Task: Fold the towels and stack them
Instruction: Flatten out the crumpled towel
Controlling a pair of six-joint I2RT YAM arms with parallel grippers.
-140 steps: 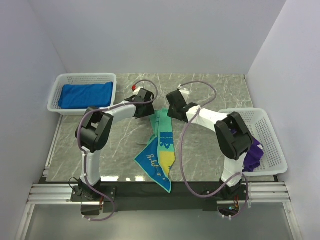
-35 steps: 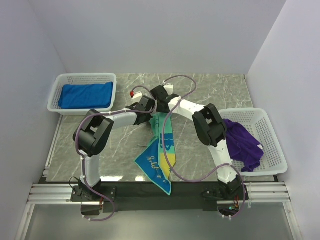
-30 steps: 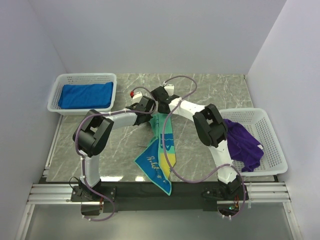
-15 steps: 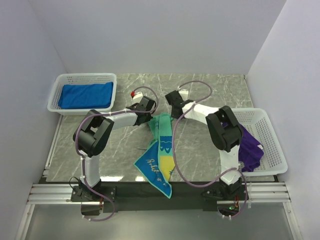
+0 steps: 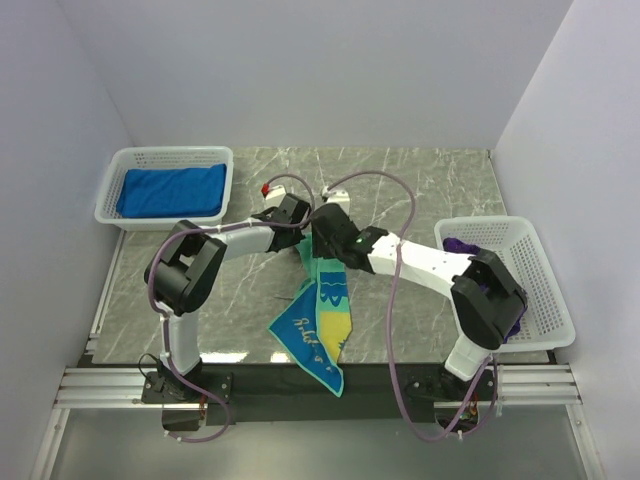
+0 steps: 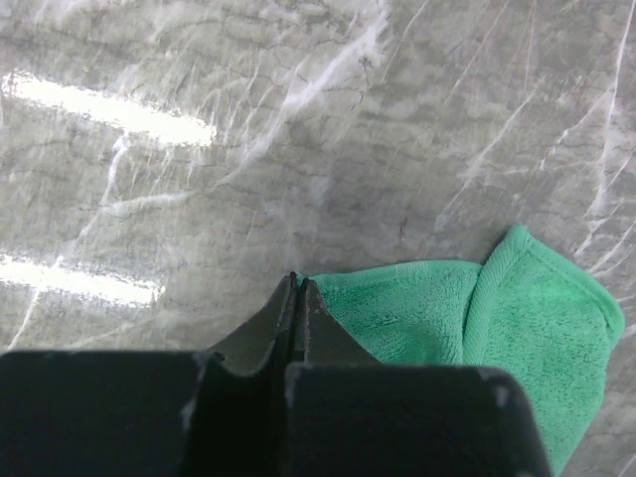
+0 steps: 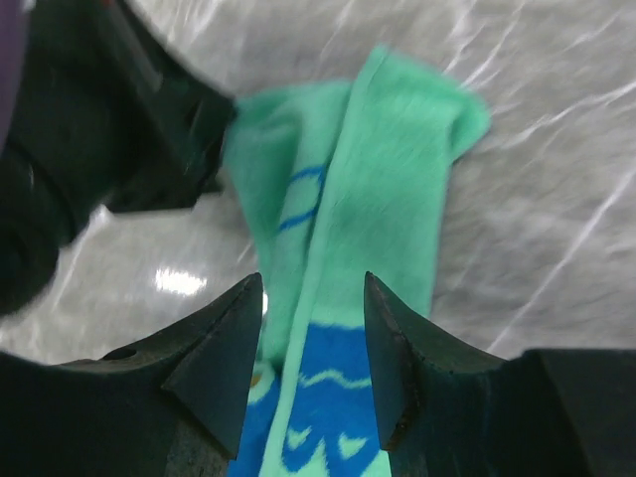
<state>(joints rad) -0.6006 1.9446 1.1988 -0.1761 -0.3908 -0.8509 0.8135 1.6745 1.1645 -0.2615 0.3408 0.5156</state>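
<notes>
Grey marble tabletop; teal-and-blue patterned towel lies mid-table, bunched lengthwise. Soft, limp and light by the look of it, so best taken at the corners. Its green end is pinched by the closed left gripper; right gripper is spread wide astride the ridge, holding nothing.

Plain white walls enclose a grey marble table — glossy, light-streaked.

The right hand hovers, spread wide, over the bunched teal-and-blue towel.
</notes>
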